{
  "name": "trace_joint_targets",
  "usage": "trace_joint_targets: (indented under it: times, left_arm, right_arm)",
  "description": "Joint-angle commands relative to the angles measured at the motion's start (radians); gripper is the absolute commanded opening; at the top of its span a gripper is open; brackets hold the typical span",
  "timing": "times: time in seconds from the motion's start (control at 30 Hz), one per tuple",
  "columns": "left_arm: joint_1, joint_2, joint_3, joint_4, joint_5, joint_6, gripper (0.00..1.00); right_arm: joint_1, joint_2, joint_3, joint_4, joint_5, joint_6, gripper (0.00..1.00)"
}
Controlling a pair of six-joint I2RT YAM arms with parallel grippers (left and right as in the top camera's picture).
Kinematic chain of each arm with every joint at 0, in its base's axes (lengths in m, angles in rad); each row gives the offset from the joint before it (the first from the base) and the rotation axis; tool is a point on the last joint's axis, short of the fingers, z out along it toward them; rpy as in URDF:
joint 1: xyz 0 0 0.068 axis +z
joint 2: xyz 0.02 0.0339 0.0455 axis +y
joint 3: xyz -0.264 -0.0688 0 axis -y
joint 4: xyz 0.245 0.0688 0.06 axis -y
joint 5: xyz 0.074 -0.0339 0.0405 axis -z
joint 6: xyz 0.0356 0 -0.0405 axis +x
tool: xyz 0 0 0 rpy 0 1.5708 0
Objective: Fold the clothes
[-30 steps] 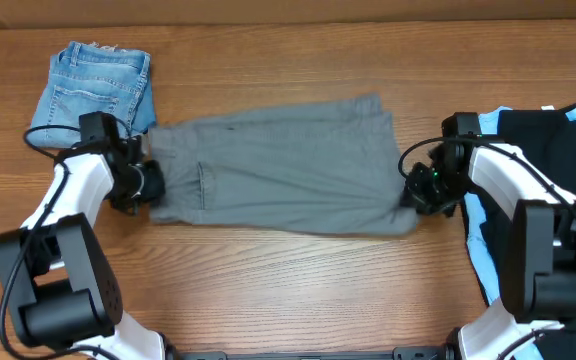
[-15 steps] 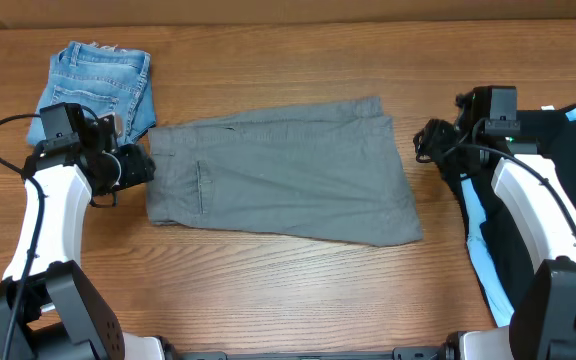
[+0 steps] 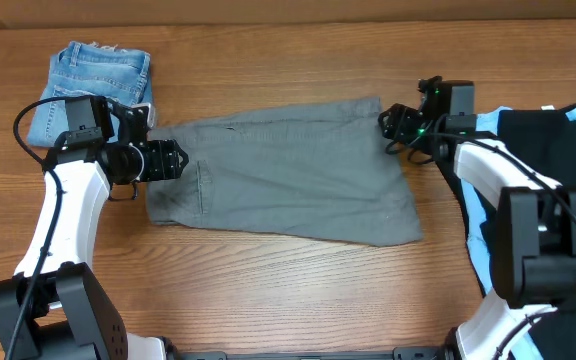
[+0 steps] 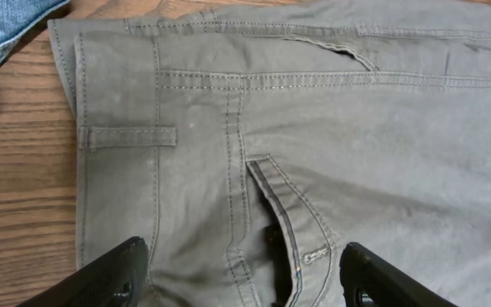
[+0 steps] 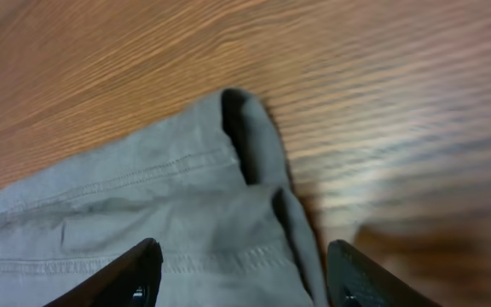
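Grey woven shorts (image 3: 288, 185) are lying flat; left gripper (image 4: 245, 277) is hanging spread over their stitched waistband (image 4: 118, 192), right gripper (image 5: 244, 273) spread over their hem corner (image 5: 258, 136).

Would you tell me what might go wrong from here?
The right claw sits open over the hem corner of the grey shorts, where the layers lie offset; it may catch only one. The left claw, open over the slit pocket, could pinch only its lip. The denim shorts beside the waistband might snag.

Even warm light; slight right-wrist blur
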Motion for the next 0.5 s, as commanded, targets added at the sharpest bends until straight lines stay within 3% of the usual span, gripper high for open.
trace_joint_targets:
  times: [0.0,0.07,0.17,0.23,0.3,0.47]
  left_arm:
    - [-0.007,-0.009,0.016,0.003,0.023,0.023,0.75]
    - [-0.008,-0.009,0.015,0.003,0.023,0.023,0.74]
    - [-0.008,-0.009,0.015,0.001,0.023,0.023,0.73]
    - [-0.008,-0.009,0.015,0.001,0.026,0.022,0.73]
    - [-0.008,-0.009,0.015,0.0,0.026,0.019,0.73]
    - [-0.009,-0.009,0.015,-0.007,0.026,0.019,0.73]
  right_arm:
    - [0.016,0.024,0.011,0.023,-0.021,-0.007,0.65]
    - [0.018,0.028,0.011,0.023,-0.017,-0.007,0.64]
    - [0.018,0.028,0.011,0.015,-0.016,-0.007,0.54]
    - [0.018,0.029,0.011,0.013,-0.011,-0.007,0.58]
    - [0.018,0.034,0.011,0.02,0.015,-0.007,0.7]
    - [0.018,0.074,0.011,0.045,0.016,-0.006,0.65]
